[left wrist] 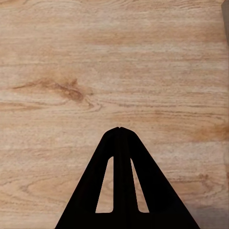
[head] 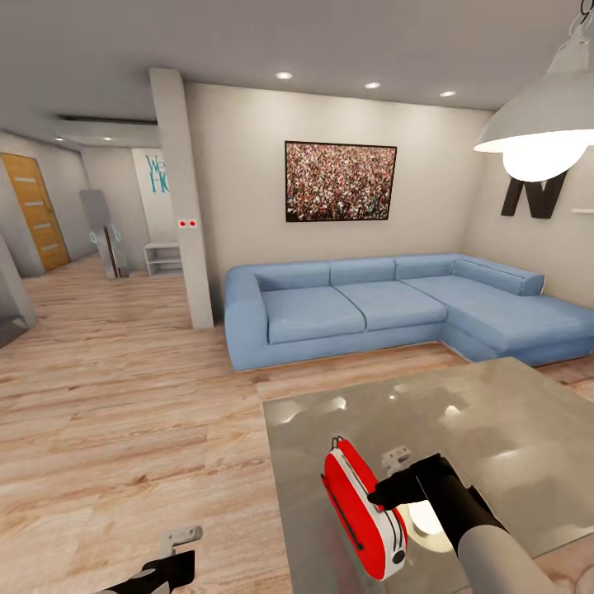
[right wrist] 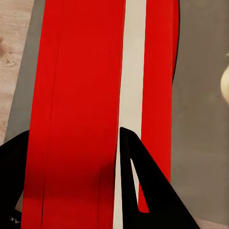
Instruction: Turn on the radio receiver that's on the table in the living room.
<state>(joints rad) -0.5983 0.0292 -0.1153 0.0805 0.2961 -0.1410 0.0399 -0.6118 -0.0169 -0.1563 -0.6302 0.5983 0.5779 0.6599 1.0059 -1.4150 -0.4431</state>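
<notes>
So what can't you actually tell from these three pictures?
- Radio receiver: its dial and any switch face away in the head view; the right wrist view shows just red casing and a white strip.
- Right gripper: whether its fingers truly clamp the radio; the casing covers the contact.
- Table: its near and right edges are cut off by the head view's frame.
- Left gripper: fingertips together, over bare wood floor.

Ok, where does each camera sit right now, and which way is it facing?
Head view: from the robot's head, forward and down over the table toward the blue sofa; both arms show, right claw at the radio receiver.
Left wrist view: on the left arm, facing wood floor; left claw shut.
Right wrist view: on the right arm, close on the radio receiver, fingers around it.
Shared: head and right wrist both see radio and table.
</notes>
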